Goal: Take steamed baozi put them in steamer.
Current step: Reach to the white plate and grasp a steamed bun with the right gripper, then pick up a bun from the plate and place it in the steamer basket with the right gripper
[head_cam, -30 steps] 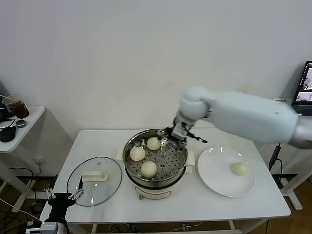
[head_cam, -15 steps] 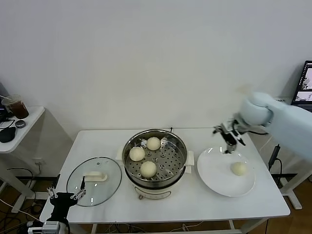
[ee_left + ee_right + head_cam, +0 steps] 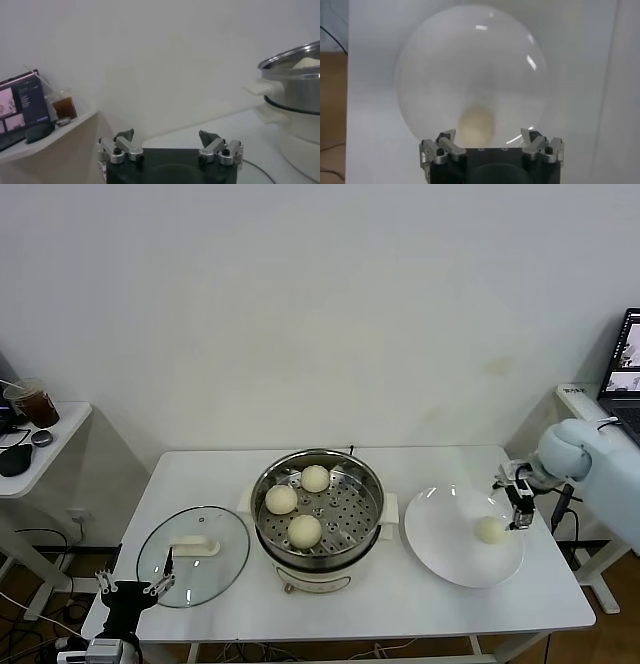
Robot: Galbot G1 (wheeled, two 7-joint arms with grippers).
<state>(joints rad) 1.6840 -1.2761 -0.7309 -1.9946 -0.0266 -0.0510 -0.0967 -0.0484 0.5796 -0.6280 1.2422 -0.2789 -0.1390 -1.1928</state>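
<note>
Risk assessment, last bun point(image 3: 490, 530): lies alone on plate point(image 3: 440, 546), at about 3 o'clock of plate centre, just beside right hand point(image 3: 517, 506). Right hand open, fingers spread wide, empty, poised above the plate's 3 o'clock rim with the bun just ahead between the finger lines in the wrist view point(image 3: 476, 125). Likely faults from here: off-centre descent, so that one finger lands on the bun's crown and dents it or pushes it across the smooth plate; closing too high, so that the round surface slips out; closing too hard, crushing a soft skin; fingertips striking the plate and shifting it toward the table point(image 3: 200, 474) edge. On carry-over, possible clip of the steamer point(image 3: 318, 506) rim, or a drop onto one of the three buns point(image 3: 305, 529) already inside rather than into the free space at 3 to 5 o'clock of the tray

Left hand point(image 3: 132, 589) open, empty, parked low at the table's 7 o'clock corner, beside the lid point(image 3: 193, 555); no part in the present step

Condition of goods: four small round cream-white buns, smooth, no visible tears or dents. Three seated on the perforated tray at roughly 12, 9 and 7 o'clock, apart from each other. Steamer upright at table centre, uncovered
</note>
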